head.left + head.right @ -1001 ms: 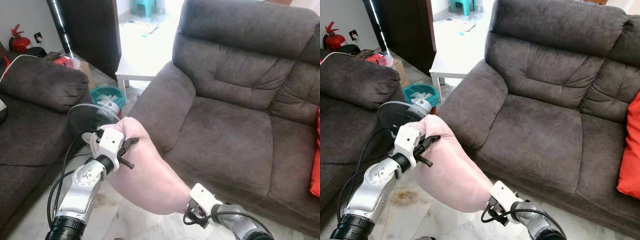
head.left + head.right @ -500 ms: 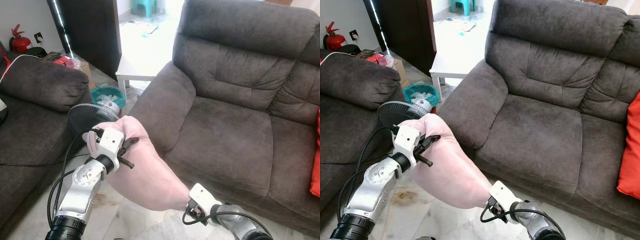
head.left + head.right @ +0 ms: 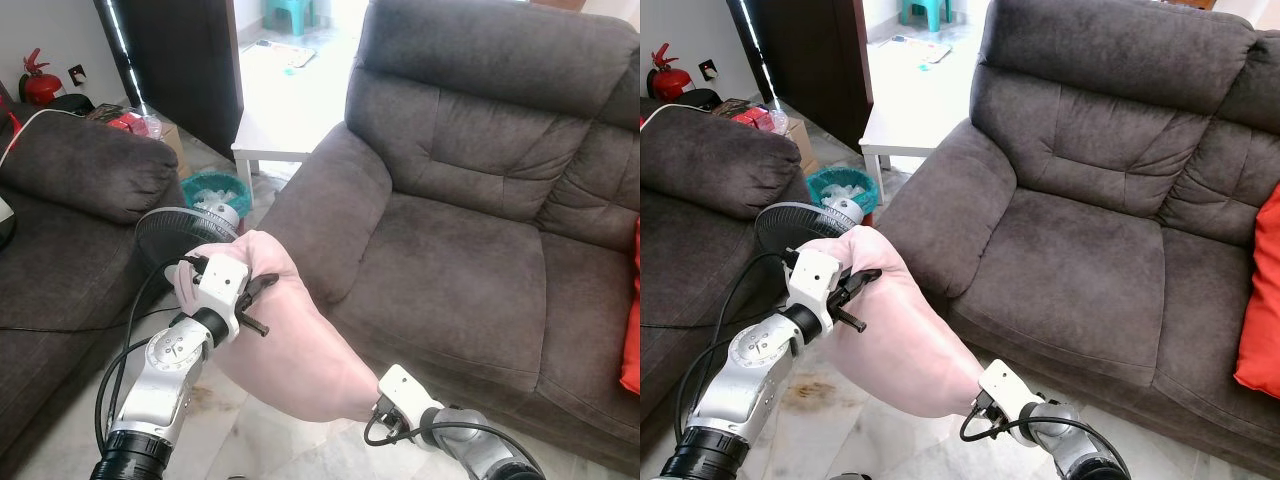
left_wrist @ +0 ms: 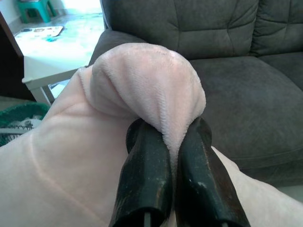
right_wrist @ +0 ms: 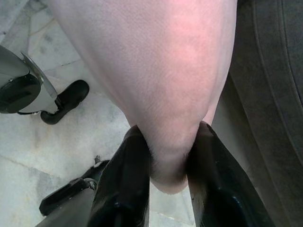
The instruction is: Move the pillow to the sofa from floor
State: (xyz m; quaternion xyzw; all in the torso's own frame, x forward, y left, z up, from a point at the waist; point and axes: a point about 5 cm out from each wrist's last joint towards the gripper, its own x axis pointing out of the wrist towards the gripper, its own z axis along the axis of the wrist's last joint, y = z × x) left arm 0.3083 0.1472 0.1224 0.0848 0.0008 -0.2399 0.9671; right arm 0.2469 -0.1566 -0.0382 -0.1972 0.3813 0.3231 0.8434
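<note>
- Pillow (image 3: 290,340): pale pink, soft, held off the floor (image 3: 60,430) between both arms, in front of the sofa (image 3: 470,260) by its left armrest (image 3: 325,215). Not yet over the seat (image 3: 450,285).
- Left gripper (image 4: 170,142): clenched on a bunched fold at the pillow's upper end; only a pinch of plush fabric is caught between the fingers (image 4: 144,175).
- Right gripper (image 5: 165,156): clenched on the lower end, with a narrow tuck of pillow squeezed between the fingers (image 5: 125,184).
- Risk 1, judged: slip-out. Both holds are on fabric tips, not the body; a quick swing toward the seat could pull a fold free, and the pillow would hang from one gripper or drop to the floor.
- Risk 2, judged: the middle sags between the two holds. If it is carried low, it could catch on the seat's front edge or the armrest and be dragged out of a grip.
- Risk 3, judged: uneven release. If one gripper is opened early, the pillow may roll off the front edge instead of settling on the seat.
- Risk 4, judged: the fan (image 3: 180,228) stands just behind the left arm, with a cable (image 3: 120,370) looped at that arm; a wide leftward swing could knock the fan or snag the cable.
- Red cushion (image 3: 1258,310) at the sofa's right end is well apart; no conflict is expected.
</note>
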